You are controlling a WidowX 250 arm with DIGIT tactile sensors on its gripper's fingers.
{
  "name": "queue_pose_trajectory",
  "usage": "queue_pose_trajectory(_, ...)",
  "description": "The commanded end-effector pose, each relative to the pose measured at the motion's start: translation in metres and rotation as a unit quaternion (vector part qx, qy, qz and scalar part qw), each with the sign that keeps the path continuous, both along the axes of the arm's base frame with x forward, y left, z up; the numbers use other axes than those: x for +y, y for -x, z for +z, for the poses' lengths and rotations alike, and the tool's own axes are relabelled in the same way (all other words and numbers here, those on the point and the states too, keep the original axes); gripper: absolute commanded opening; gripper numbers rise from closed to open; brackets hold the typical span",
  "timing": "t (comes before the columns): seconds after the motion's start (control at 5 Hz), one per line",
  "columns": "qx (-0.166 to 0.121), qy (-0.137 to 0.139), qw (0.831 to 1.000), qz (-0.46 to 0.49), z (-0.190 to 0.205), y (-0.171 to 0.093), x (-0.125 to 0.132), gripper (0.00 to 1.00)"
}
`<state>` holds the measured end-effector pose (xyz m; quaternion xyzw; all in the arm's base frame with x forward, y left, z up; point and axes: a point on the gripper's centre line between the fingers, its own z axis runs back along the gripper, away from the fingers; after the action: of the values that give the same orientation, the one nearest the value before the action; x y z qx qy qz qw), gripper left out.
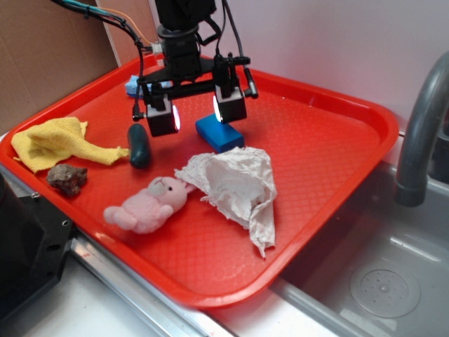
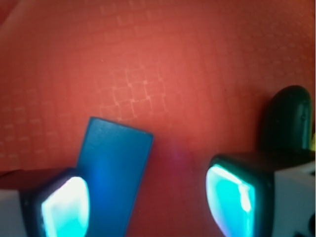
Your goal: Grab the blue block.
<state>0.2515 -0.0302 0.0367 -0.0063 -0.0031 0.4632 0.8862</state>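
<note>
**Jaws spread above the blue block**

The gripper is seen at upper centre of the exterior view, its jaws spread wide and nothing pinched between them. The blue block — a smooth, plain-faced rectangular brick — lies on the red tray, whose surface is embossed with a fine grid. In the wrist view, one glowing fingertip pad overlaps the block's edge at lower left. A dark teal oblong piece, a crumpled paper towel and a pink plush are spread nearby.
</note>
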Motion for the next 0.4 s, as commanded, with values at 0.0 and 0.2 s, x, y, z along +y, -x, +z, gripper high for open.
queue_pose_trajectory(0.0, 0.026, 0.01, 0.998, -0.049, -0.0406, 0.0191, 0.0046, 1.0)
queue_pose_trajectory(0.2, 0.048, 0.012, 0.997, -0.054, -0.0433, 0.0226, 0.0021, 0.95)
